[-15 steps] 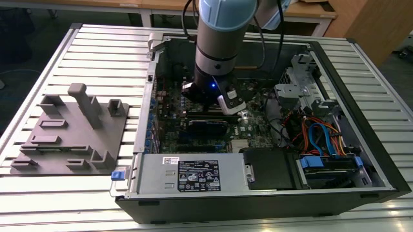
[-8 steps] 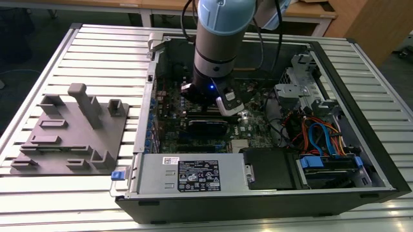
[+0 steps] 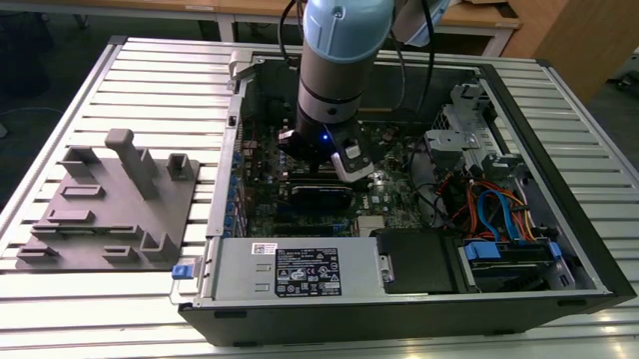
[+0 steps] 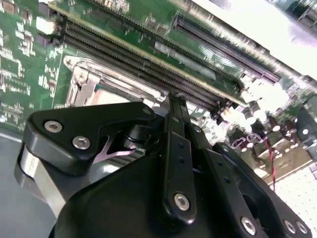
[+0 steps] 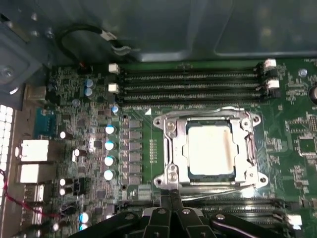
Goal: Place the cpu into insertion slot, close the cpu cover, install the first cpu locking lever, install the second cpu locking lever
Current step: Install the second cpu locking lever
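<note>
Cpu (image 5: 210, 150): seated in slot (image 5: 171, 148), cover (image 5: 244, 144) shut over it. Gripper (image 5: 171, 197): fingers (image 4: 176, 111) closed, empty, at the slot's 6 o'clock edge. Case label (image 3: 307, 271): print unreadable.

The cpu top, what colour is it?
Pale silver-beige; the cpu shows best in the first wrist view.

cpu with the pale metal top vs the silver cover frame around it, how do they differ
The pale silver-beige square cpu is a solid, matte plate; the thin silver metal cpu cover is an open frame with a large window, shinier and wider. The cpu sits inside that window, the cover lying down around it. Both are square, flat and level on the green motherboard.
</note>
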Motion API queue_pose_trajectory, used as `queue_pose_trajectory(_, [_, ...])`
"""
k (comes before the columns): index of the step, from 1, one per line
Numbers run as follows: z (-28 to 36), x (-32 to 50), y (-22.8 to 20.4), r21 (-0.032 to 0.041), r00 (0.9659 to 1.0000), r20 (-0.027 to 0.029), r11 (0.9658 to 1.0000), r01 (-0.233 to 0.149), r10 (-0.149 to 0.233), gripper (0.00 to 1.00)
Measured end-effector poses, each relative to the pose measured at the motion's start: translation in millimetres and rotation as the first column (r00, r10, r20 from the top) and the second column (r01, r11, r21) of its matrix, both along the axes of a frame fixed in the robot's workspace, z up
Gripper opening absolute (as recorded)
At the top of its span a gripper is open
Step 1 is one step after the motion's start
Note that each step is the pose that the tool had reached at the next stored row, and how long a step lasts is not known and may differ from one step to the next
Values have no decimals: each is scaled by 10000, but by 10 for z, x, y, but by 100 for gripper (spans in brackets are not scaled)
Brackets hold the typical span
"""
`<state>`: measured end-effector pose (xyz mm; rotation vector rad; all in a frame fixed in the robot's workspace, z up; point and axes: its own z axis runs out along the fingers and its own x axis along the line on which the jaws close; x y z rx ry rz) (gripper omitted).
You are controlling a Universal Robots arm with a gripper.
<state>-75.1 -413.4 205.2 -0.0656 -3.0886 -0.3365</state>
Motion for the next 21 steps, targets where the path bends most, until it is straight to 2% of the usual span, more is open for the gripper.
queue_pose_trajectory(1, [-7, -2, 0, 53, 10000, 0, 10000, -1, 1, 11])
queue_pose_trajectory(3, [-24, -6, 0, 94, 10000, 2, 10000, -1, 1, 11])
queue_pose_trajectory(11, [-39, -16, -13, 100, 10000, -1, 10000, -1, 1, 11])
queue_pose_trajectory(16, [-39, -16, -49, 100, 10000, -30, 9999, -1, 1, 11])
queue_pose_trajectory(21, [-50, -16, -54, 108, 10000, -60, 9999, -1, 1, 11])
